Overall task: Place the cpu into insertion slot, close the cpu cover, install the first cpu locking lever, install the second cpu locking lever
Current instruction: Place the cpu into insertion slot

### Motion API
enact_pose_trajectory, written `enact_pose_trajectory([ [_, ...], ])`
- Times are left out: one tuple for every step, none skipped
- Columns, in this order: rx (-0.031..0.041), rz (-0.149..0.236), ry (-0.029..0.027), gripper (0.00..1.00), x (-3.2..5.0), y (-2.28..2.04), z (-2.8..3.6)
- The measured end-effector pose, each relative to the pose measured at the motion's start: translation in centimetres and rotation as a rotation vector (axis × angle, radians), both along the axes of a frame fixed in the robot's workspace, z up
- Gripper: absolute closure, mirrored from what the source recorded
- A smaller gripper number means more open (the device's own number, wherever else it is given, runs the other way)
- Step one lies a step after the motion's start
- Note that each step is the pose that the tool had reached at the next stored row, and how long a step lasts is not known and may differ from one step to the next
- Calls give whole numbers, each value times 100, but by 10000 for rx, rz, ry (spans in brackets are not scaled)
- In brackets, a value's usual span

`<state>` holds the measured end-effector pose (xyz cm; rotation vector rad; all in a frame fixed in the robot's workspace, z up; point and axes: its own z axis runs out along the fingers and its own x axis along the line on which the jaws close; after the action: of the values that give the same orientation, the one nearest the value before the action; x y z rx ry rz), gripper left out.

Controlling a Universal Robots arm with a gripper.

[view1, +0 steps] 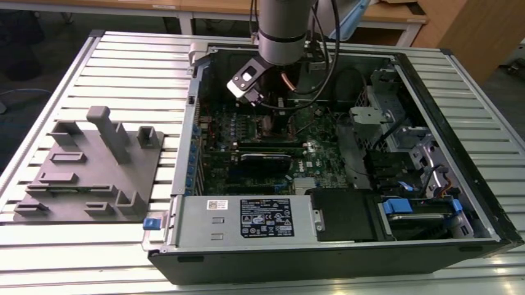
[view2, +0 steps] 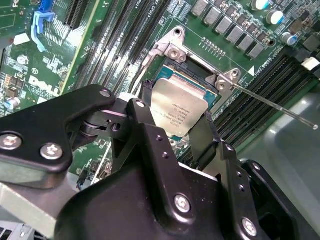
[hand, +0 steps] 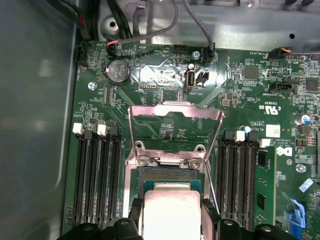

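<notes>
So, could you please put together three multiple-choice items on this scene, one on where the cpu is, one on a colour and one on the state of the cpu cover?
1. Where is the cpu? A. on the table outside the case; B. between the fingers of the gripper, over the socket; C. on the power supply.
2. What colour is the motherboard? A. green; B. red; C. white.
3. How does the cpu cover stand? A. shut flat over the cpu; B. lying outside the case; C. swung open.
Answers: 1 B, the fingers flank it in both wrist views; 2 A, the board is green; 3 C, its frame stands raised off the socket.
</notes>
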<state>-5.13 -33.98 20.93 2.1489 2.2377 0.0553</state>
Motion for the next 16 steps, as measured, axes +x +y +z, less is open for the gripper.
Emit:
enact_pose_trajectory([
  [-1,0,1,46,0,0,0],
  [0,-2,1,46,0,3,-2],
  [1,-4,0,46,0,9,-4],
  [1,-2,0,46,0,16,-6],
  [2,-1,0,46,0,21,-11],
  [3,0,-1,46,1,22,-21],
  [2,1,-1,46,1,23,-36],
  [2,0,-1,46,1,23,-54],
  [1,-1,0,46,0,23,-71],
  [1,-6,0,46,0,23,-87],
  [2,-27,0,46,0,23,-97],
  [2,-76,-1,46,0,23,-102],
  [0,-118,1,46,0,22,-103],
  [-1,-145,2,46,0,22,-103],
  [-1,-148,1,46,0,22,-103],
  [0,-151,1,46,0,23,-104],
])
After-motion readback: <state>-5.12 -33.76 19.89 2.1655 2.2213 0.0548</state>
